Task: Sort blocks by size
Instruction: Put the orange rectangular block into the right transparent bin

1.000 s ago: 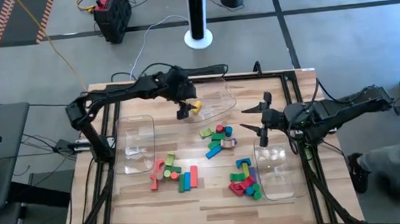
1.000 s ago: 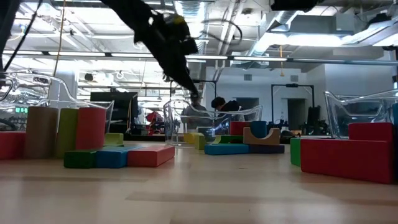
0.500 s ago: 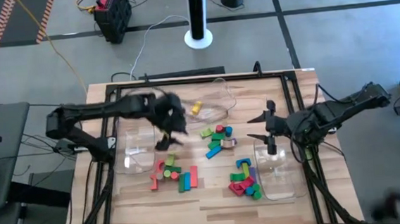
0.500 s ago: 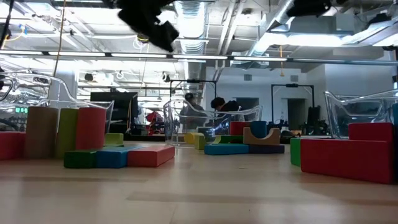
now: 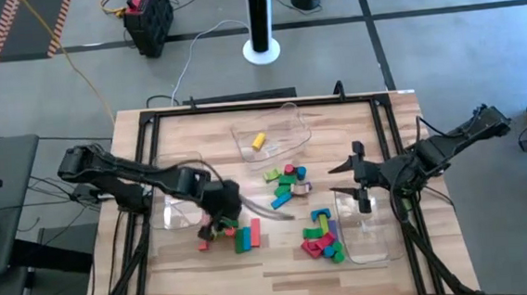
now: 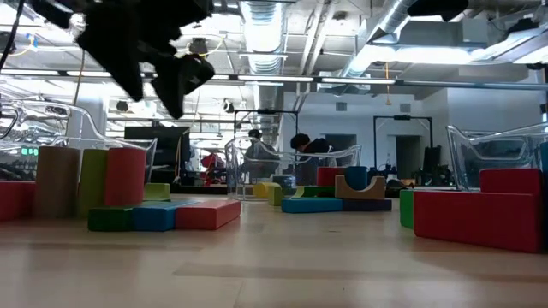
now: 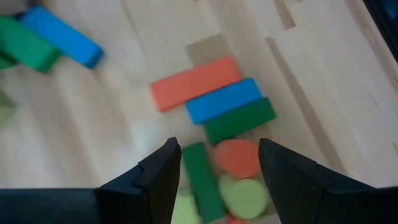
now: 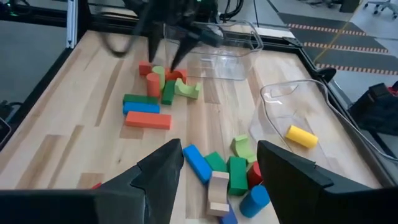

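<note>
I have the left tool (image 5: 221, 227) low over the left-hand cluster of blocks (image 5: 232, 231) on the wooden surface (image 5: 271, 258); its fingers (image 7: 158, 180) stand apart and grip nothing. Between them, from the left wrist, I see a short green bar (image 7: 202, 180), a red cylinder (image 7: 236, 157) and a pale green cylinder (image 7: 245, 198). Just past those lie three bars side by side, touching: green (image 7: 239, 121), blue (image 7: 222, 99) and red-orange (image 7: 194, 82).

Taking that cluster as my landmark: a second group of blocks (image 5: 289, 183) lies to its right and farther back, near the middle of the surface, and a third group (image 5: 322, 236) lies to its right at the front. One yellow cylinder (image 5: 258, 140) sits inside the clear bin (image 5: 285, 118) at the back. Another clear bin (image 5: 168, 182) stands just left of the cluster, and a third (image 5: 372, 242) is beyond the front group, on the far right.

My right tool (image 5: 357, 176) hangs over that right-hand bin, fingers spread wide, empty.
</note>
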### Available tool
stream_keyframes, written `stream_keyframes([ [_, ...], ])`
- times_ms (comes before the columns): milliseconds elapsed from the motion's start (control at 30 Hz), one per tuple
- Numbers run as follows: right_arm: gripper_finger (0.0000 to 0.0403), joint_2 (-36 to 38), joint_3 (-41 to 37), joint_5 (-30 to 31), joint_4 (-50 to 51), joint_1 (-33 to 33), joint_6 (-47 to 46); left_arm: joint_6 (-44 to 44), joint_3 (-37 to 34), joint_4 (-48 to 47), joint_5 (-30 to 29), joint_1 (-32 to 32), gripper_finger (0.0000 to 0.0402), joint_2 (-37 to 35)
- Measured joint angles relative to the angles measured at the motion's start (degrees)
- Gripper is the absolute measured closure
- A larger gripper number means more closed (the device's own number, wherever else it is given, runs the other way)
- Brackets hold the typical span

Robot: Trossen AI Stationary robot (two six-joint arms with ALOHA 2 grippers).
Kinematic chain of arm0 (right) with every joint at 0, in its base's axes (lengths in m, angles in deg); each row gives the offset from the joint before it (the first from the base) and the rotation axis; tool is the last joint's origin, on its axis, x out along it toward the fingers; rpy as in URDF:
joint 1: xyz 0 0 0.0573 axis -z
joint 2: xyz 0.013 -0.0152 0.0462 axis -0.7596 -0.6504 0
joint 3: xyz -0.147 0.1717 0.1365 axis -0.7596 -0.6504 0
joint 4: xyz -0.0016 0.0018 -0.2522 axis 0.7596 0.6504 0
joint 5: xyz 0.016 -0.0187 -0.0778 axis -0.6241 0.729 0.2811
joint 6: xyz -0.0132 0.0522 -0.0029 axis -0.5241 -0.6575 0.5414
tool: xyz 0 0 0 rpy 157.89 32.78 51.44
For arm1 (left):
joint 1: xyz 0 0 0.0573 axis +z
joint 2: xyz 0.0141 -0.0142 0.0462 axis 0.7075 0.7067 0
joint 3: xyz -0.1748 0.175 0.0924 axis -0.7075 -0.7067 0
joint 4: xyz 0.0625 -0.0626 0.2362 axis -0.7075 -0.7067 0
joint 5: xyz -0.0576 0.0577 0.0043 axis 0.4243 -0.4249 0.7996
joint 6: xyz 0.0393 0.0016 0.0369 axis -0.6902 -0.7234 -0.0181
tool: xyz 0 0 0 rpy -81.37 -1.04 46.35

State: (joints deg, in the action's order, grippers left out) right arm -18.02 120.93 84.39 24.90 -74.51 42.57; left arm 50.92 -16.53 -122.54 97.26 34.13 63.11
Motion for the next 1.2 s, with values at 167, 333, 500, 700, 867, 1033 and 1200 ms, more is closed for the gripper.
stream_keyframes([
  [167, 0.0159, -1.6, 0.0, 0.0, 0.0, -0.02, -0.9, 3.83, -0.13, 0.45, -3.07, -3.64, 0.0194, -0.02],
  [333, 0.0159, -3.84, 0.0, -0.09, -0.08, -0.03, -1.91, 4.67, -0.41, 5.74, -3.34, -5.83, 0.0194, 0.14],
  [500, 0.0159, -5.82, 0.0, -0.25, -0.01, -0.17, -3.47, 2.95, -1.02, 9.64, -4.09, -6.86, 0.0194, 4.26],
  [700, 0.0159, -7.03, 0.0, -0.44, 0.15, -2.27, -5.02, 0.14, -1.09, 14.73, -8.66, -6.24, 0.0194, 11.08],
  [867, 0.0159, -7.43, 0.0, -0.42, 1.01, -4.57, -8.16, -3.43, -1.07, 15.86, -9.41, -3.92, 0.0194, 14.19],
  [1033, 0.0159, -7.9, 0.0, -0.13, 0.74, -6.14, -9.32, -8.75, -0.87, 17.92, -9.31, -1.15, 0.0194, 15.97],
  [1200, 0.0159, -9.17, 0.0, 0.17, 0.61, -6.12, -10.3, -13.73, 0.59, 16.09, -7.9, 1.17, 0.0194, 15.97],
])
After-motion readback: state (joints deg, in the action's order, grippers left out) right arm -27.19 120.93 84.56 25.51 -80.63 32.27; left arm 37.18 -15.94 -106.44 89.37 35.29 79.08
